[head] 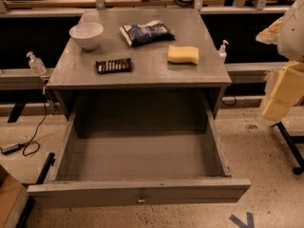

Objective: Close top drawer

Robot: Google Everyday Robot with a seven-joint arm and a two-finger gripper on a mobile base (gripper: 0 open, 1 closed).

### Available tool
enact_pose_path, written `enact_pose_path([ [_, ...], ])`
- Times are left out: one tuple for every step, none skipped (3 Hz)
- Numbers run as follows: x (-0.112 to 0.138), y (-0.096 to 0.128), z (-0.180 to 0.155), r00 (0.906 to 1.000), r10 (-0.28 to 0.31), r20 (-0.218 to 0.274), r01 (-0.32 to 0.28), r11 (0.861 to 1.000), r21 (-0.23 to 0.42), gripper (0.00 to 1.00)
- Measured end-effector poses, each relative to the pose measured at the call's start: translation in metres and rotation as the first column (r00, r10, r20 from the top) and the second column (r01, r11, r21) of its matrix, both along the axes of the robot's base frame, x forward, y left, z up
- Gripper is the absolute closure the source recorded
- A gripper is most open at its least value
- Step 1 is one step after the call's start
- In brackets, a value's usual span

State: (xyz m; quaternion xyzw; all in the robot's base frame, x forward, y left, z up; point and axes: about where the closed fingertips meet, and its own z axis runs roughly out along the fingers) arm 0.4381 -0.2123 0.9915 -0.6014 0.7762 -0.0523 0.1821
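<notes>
Since the top drawer [95, 194] is pulled all the way out toward us, its long front panel with the little knob [141, 197] is the nearest thing here, and nothing is touching it. The gripper [281, 95] hangs off to the right of the drawer, well apart from the front panel and roughly level with the drawer's back end. It's wide open.

Our guess at what could go wrong from here:
- Pushing on one end of that wide front instead of near the knob could skew the drawer and jam it partway in.
- A push that's too fast could slam it shut and jolt the stuff sitting above.
- Coming in from the right, the arm could clip the drawer's right side wall before it ever reaches the front.

Inside, the drawer is bare, so there's nothing in there to snag or slide around. Above and behind the drawer, on the cabinet top [152, 72], we've got a dark snack bar [113, 65], a yellow sponge [183, 54], a white bowl [86, 34] that looks empty from here, and a dark bag [146, 33].
</notes>
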Motion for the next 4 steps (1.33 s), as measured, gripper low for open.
enact_pose_path([
  [0.000,0.000,0.000,1.0000,0.000,0.000,0.000,1.000,0.000,0.00],
  [-0.002,-0.001,0.000,1.0000,-0.007,0.005,0.007,1.000,0.003,0.24],
  [-0.008,-0.008,-0.009,0.9996,-0.028,-0.009,0.028,1.000,0.010,0.47],
  [-0.020,-0.008,-0.032,0.9993,0.003,-0.037,-0.002,1.000,0.025,0.71],
])
